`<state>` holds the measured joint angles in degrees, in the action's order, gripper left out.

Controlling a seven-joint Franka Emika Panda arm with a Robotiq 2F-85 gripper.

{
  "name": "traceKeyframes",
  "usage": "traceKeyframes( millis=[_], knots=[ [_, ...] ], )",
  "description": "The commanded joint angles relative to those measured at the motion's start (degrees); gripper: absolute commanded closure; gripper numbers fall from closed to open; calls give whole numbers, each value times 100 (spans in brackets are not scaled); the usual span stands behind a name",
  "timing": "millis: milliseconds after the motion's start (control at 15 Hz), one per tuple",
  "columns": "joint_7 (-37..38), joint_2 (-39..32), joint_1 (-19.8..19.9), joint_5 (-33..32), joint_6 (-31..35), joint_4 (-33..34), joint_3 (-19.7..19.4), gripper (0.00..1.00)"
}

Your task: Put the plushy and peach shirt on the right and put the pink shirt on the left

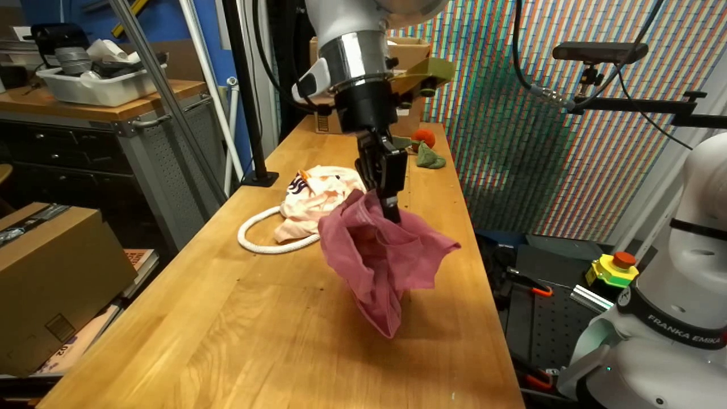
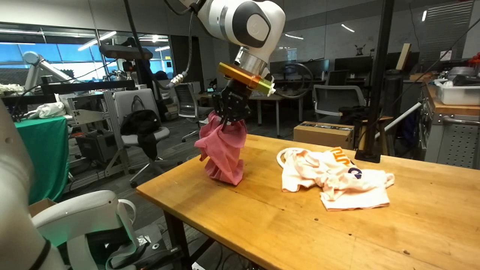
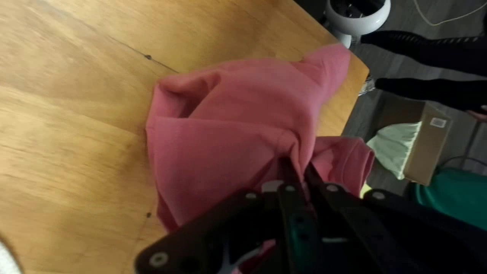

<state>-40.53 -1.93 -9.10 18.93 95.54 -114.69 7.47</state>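
My gripper (image 1: 381, 205) is shut on a bunched fold of the pink shirt (image 1: 392, 261). The rest of the cloth hangs down over the table in both exterior views; whether its lowest corner touches the wood, I cannot tell. In the wrist view, the pink shirt (image 3: 228, 148) is pinched between the black fingertips and spreads out beyond them. The peach shirt (image 2: 311, 167) lies crumpled on the tabletop, apart from the gripper and partly behind the pink shirt in an exterior view. Farther along the table sits the plushy (image 1: 423, 137), a red-orange ball with green parts.
A white cord loop (image 1: 250, 243) lies beside and partly under the peach shirt. A black pole (image 1: 250, 113) rises from the table's edge. At the table's far end stands a cardboard box (image 1: 410, 54). The table's corner (image 2: 140, 189) is close to the hanging cloth.
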Motion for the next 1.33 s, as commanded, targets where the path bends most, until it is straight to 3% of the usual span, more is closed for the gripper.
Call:
traceKeyframes(
  millis=[0,467,867,933,1067,1267],
  knots=[
    [-674,-304,55,597,-462,219,106,93],
    [-1033,-478,59,1086,-867,108,185,93],
    [-1068,-476,-52,1259,-703,-188,387,94],
    [-942,-412,-94,1127,-554,-307,418,68],
    [-956,-291,-125,1002,-538,-488,452,64],
    [-920,17,-153,771,-585,-918,476,41]
  ],
)
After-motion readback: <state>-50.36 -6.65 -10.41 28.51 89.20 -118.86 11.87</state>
